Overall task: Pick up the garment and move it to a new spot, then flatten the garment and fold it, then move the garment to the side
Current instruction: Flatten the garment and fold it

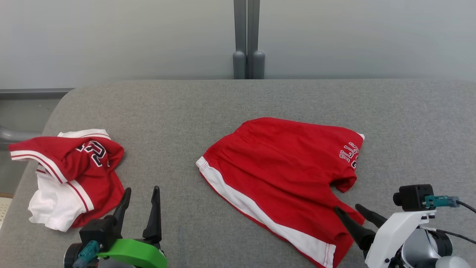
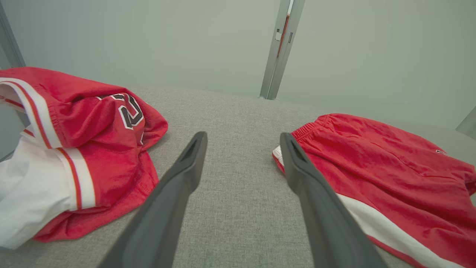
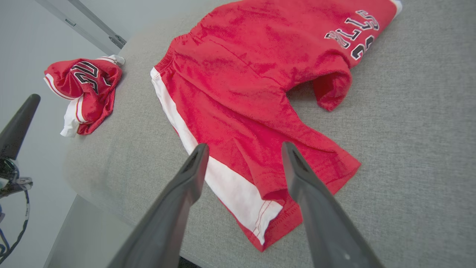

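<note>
- We see the red shorts [image 1: 282, 175] lying on the grey cushion [image 1: 223, 104], in the middle and a bit to our right.
- The shorts are mostly spread out, and a white stripe runs down their left side. The far leg, the one with the letters, is curled under at its end. The cloth has some wrinkles too.
- So we think we are at the flattening step. The folding is not yet done.
- Our right gripper [image 1: 346, 207] is open wide and holds nothing. Its tips are over the near leg of the shorts, close to the hem. They do not touch the cloth.
- Our left gripper [image 1: 141, 188] is open wide too, with nothing in it. It hangs over bare cushion, between the shorts and the other clothes.
- Next, we think we need to take the curled leg and pull it out flat. The cloth is soft and floppy, so a gentle pull is best, or the whole thing may slide.
- Some red and white clothes [image 1: 74, 175] lie in a crumpled heap at the left end of the cushion, well apart from the shorts.
- The cushion is rough grey cloth with a round corner. Behind it is a plain pale wall [image 1: 111, 37] with a grey post [image 1: 248, 37] in the middle.
</note>
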Tool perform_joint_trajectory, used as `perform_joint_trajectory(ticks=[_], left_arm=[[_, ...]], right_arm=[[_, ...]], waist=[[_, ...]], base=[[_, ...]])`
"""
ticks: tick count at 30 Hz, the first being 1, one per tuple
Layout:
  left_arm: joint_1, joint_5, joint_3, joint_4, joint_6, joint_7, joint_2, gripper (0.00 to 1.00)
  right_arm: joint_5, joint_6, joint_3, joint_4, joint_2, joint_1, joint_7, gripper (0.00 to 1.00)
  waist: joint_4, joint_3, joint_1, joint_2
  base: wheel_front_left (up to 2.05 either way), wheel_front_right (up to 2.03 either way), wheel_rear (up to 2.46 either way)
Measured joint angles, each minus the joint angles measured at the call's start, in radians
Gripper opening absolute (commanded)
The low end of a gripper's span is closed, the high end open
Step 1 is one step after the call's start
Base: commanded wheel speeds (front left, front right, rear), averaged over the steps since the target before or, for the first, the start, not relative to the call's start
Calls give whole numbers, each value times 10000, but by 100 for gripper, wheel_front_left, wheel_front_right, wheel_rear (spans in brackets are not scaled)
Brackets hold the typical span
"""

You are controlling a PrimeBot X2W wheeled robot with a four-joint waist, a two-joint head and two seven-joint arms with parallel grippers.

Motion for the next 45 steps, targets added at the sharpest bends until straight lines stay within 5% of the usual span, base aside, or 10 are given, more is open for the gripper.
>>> perform_joint_trajectory(ticks=[8,38,40,42,45], left_arm=[[-8,-2,-69,-23,29,0,0,100],[-326,-44,-151,111,27,-90,-63,100],[-332,-44,-155,134,27,-90,-69,100],[-339,-44,-157,151,25,-98,-73,100],[-359,-46,-153,176,25,-100,-77,100]], right_arm=[[-537,0,-539,1009,155,-378,-1390,100],[-905,0,-617,4930,242,-1774,-1622,100],[-788,0,-516,5035,199,-1822,-1682,44],[-677,0,-431,5122,123,-1880,-1768,0],[-535,0,-284,5210,61,-1926,-1912,0]], waist=[[59,77,0,0],[317,641,0,0],[334,658,0,0],[351,675,0,0],[359,678,0,0]], base=[[0,0,0],[0,0,0],[0,0,0],[0,0,0],[0,0,0]])
